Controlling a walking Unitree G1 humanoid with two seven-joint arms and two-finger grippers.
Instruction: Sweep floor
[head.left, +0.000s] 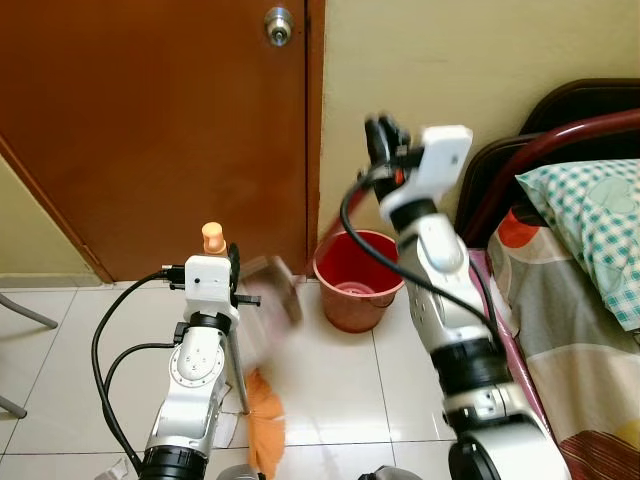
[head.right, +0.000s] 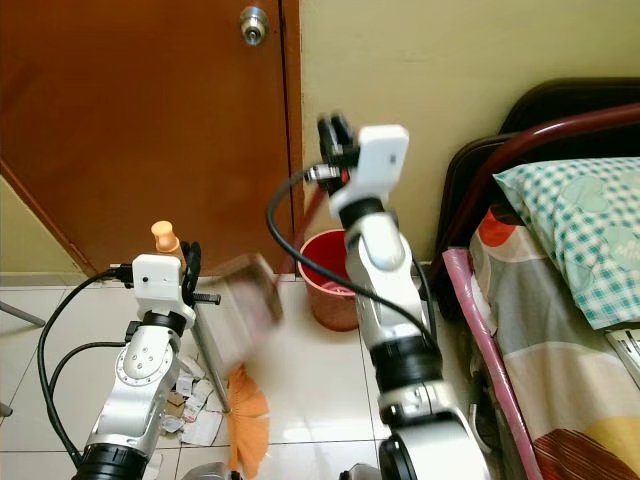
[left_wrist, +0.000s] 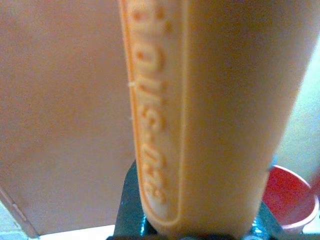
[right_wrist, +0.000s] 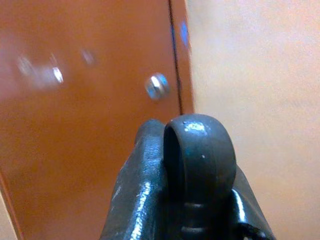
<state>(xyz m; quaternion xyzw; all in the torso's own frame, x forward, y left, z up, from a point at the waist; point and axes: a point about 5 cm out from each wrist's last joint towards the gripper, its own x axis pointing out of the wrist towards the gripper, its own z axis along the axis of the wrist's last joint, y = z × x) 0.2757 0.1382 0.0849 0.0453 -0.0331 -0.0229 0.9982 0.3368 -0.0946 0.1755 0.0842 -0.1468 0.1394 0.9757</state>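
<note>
An orange broom stands in front of me. Its handle top (head.left: 212, 238) pokes up above my left gripper (head.left: 230, 265), which is shut on it. In the left wrist view the handle (left_wrist: 200, 115) shows embossed lettering. The orange bristles (head.left: 265, 415) rest on the white tiles. My right gripper (head.left: 380, 135) is raised high by the door edge and shut on a thin dark-red dustpan handle (head.right: 312, 212). The handle's dark rounded end (right_wrist: 199, 150) sits close to the right wrist camera. The brown dustpan (head.left: 272, 290) hangs blurred above the floor, between the broom and a red bucket (head.left: 355, 280).
Paper scraps (head.right: 190, 405) lie on the tiles by the left arm. A brown door (head.left: 150, 130) with a knob (head.left: 279, 25) is straight ahead, and a cream wall is to its right. A bed (head.left: 580, 290) with a dark red frame takes up the right side.
</note>
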